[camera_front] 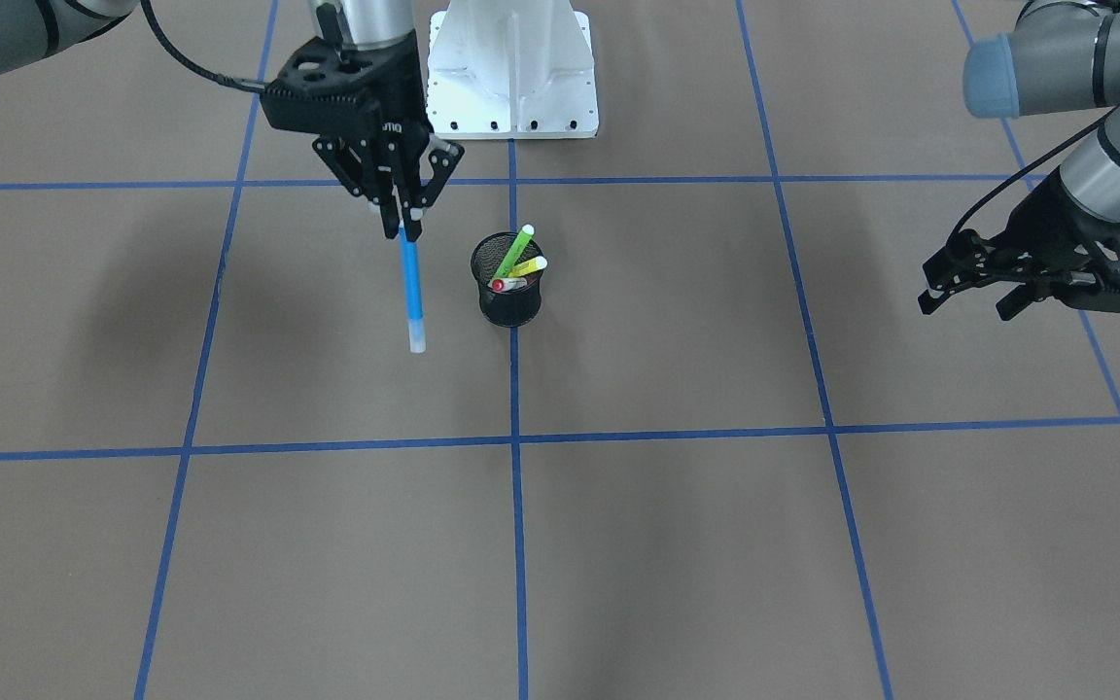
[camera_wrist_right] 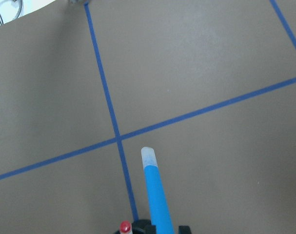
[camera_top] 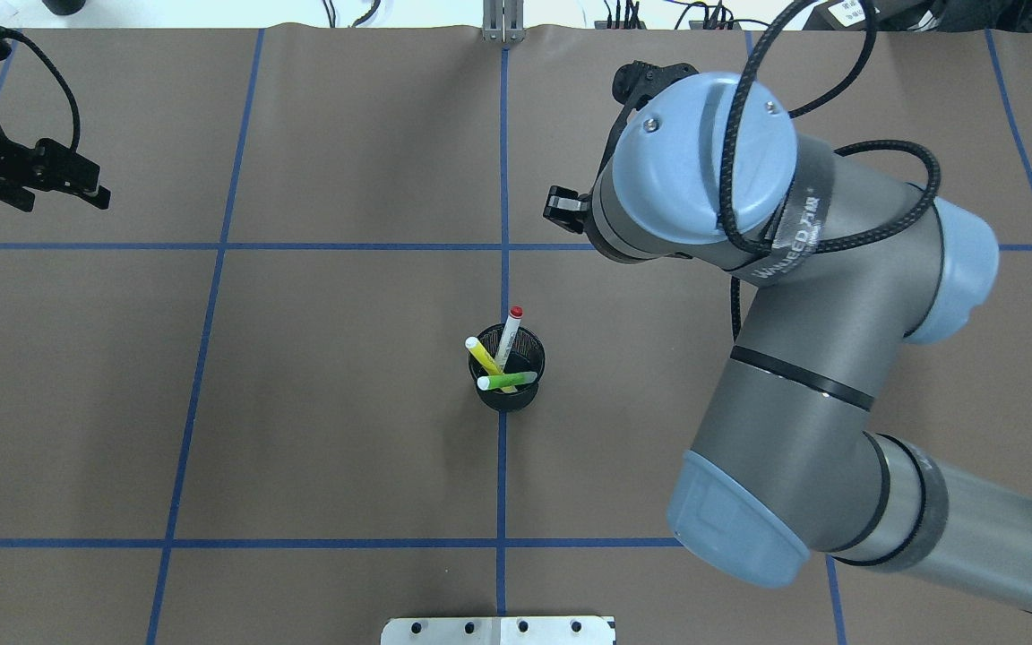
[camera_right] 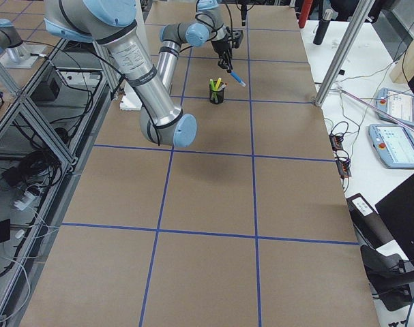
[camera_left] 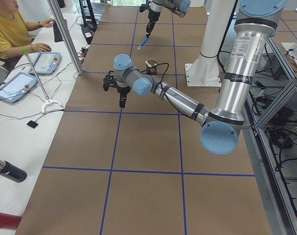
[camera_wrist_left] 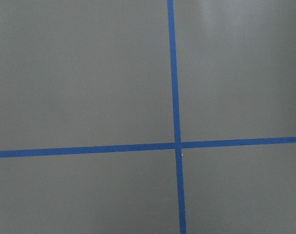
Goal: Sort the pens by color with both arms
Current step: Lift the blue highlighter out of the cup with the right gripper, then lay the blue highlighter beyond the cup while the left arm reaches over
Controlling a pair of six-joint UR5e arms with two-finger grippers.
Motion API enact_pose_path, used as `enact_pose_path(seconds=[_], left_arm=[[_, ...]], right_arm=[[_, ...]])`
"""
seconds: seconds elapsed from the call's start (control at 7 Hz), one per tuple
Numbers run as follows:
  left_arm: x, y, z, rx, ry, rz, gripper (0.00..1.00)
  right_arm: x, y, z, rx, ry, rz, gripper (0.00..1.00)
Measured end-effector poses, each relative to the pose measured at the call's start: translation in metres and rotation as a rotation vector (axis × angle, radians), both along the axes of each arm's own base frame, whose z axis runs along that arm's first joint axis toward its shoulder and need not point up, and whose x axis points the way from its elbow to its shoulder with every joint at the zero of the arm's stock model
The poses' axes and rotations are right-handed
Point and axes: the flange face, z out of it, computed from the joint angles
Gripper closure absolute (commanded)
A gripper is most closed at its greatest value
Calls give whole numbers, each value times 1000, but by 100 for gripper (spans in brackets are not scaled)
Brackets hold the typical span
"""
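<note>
— Where's the blue pen (camera_front: 412, 287)?
— Pinched by the right jaws, hanging toward 6 o'clock over the worktop (camera_front: 618, 544). The cup (camera_front: 507, 292) is at its 3 o'clock, front view.
— Left jaws?
— Spread, well apart.

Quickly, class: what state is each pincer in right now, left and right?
Left pincer: open, holding nothing.
Right pincer: closed on the blue pen.

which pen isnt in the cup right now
The blue pen: it is clamped in the right tool, hanging in the air beside the black mesh cup. The green pen, yellow pen and red pen all stand inside it.
</note>
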Motion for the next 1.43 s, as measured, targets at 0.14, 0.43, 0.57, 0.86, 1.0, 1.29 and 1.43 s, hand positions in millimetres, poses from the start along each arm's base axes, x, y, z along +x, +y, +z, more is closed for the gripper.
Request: enact_pose_path(seconds=[0.14, 0.43, 0.57, 0.86, 1.0, 1.29, 1.43], left_arm=[[0, 0, -1, 1, 1, 0, 0], [0, 1, -2, 3, 2, 0, 0], [0, 1, -2, 3, 2, 0, 0], [-1, 1, -1, 1, 2, 1, 0], [-1, 2, 0, 0, 2, 1, 0], [0, 2, 1, -1, 1, 3, 0], [1, 1, 1, 0, 0, 3, 0]], right_arm=[[-13, -16, 14, 46, 48, 33, 100], [-45, -47, 48, 136, 90, 111, 100], [-64, -64, 70, 177, 104, 152, 100], [-98, -100, 124, 270, 179, 208, 100], [-108, -115, 149, 302, 201, 229, 100], [-121, -135, 189, 337, 190, 248, 100], [-123, -140, 199, 350, 191, 241, 58]])
